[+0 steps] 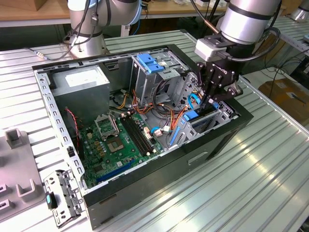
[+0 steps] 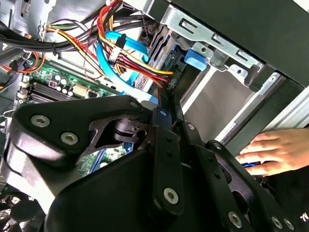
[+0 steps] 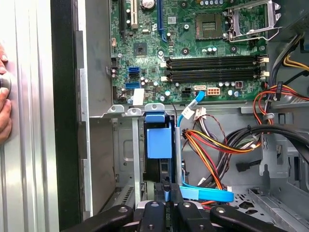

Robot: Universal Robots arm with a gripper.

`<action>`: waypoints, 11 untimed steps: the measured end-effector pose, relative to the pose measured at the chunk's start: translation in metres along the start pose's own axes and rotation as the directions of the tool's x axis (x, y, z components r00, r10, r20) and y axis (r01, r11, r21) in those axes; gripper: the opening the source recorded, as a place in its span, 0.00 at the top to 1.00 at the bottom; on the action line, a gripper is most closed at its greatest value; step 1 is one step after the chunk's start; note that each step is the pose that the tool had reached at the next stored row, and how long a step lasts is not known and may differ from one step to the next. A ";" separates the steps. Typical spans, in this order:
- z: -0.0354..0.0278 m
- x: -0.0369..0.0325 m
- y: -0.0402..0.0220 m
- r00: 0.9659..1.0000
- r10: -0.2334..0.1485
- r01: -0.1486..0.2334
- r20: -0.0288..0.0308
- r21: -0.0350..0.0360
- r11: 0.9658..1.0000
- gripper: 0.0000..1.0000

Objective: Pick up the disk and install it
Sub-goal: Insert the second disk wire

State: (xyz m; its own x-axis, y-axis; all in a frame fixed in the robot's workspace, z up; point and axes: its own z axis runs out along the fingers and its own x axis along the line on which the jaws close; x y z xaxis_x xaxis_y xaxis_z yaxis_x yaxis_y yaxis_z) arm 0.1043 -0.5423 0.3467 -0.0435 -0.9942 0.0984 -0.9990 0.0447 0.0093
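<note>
We found the gripper (image 1: 208, 103) lowered into the open computer case (image 1: 145, 193), down at the drive bay (image 1: 219, 118) along the case's front edge, on the exterior view's right. In the first wrist view the disk (image 3: 159, 145) stood on edge in that bay, its blue rail facing the camera, and the fingers (image 3: 166, 195) were drawn in close upon its upper edge, so we judged them shut on it, holding it vertical so that it could slide down between the metal walls of the bay. The disk seemed partly seated, though how deep we could not tell. Bundled cables (image 3: 212, 145) lay just beside the bay, near the motherboard (image 3: 193, 48). A person's hand (image 2: 273, 150) rested at the table's edge, apart from the case
</note>
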 end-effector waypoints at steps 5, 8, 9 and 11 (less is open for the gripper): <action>-0.0002 -0.0013 0.0000 1.000 0.000 0.000 0.000 0.000 1.000 0.84; -0.0001 -0.0014 0.0000 1.000 0.000 0.000 0.002 0.000 1.000 0.84; 0.0001 -0.0014 0.0000 1.000 0.000 0.000 0.002 0.000 1.000 0.84; 0.0010 -0.0015 0.0000 1.000 -0.002 0.002 0.003 0.000 1.000 0.84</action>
State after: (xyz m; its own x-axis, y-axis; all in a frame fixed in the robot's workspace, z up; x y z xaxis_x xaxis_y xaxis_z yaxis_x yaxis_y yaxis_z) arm 0.1044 -0.5408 0.3455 -0.0420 -0.9945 0.0954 -0.9990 0.0431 0.0095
